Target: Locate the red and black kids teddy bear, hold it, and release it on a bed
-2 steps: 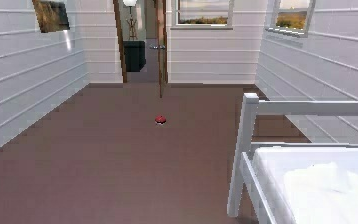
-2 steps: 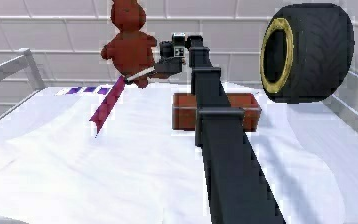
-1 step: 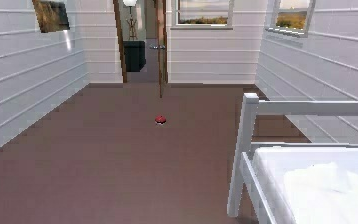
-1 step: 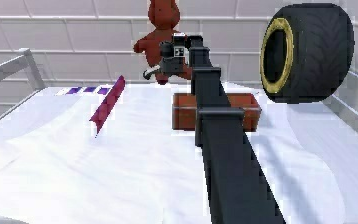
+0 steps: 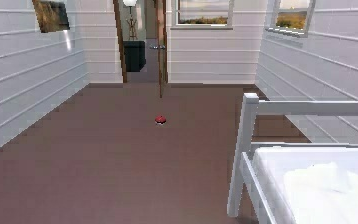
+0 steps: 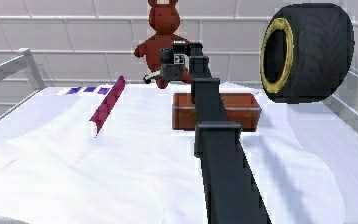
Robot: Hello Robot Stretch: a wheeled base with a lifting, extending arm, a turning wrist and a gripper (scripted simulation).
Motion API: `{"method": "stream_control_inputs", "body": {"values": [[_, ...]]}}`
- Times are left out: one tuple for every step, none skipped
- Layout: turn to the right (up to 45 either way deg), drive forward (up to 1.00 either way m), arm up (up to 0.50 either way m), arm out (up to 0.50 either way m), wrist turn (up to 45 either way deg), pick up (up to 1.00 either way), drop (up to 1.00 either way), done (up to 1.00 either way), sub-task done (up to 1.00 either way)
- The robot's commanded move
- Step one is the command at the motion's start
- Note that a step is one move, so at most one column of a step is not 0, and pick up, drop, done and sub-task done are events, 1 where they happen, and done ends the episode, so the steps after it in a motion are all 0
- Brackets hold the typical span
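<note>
Above white bed [image 6: 67, 160] — gripper [image 6: 161, 72] at red teddy bear [image 6: 160, 35], hold & finger state unclear; brown box [image 6: 245, 108] nr arm [image 6: 222, 150]

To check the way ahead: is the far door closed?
No, the door stands open, and a dark cabinet shows through the doorway.

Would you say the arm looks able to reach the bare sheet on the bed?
Probably yes: the arm reaches out over the bed, whose sheet lies bare left of the brown box.
</note>
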Motion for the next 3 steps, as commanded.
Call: {"method": "stream_control_inputs", "body": {"values": [[0.0,0.0,-0.32,0.0,0.0,0.0,0.0,0.0,0.0],[0.0,0.0,0.0,0.0,0.0,0.0,1.0,0.0,0.0],[0.0,0.0,0.02,0.0,0.0,0.0,0.0,0.0,0.0]]}}
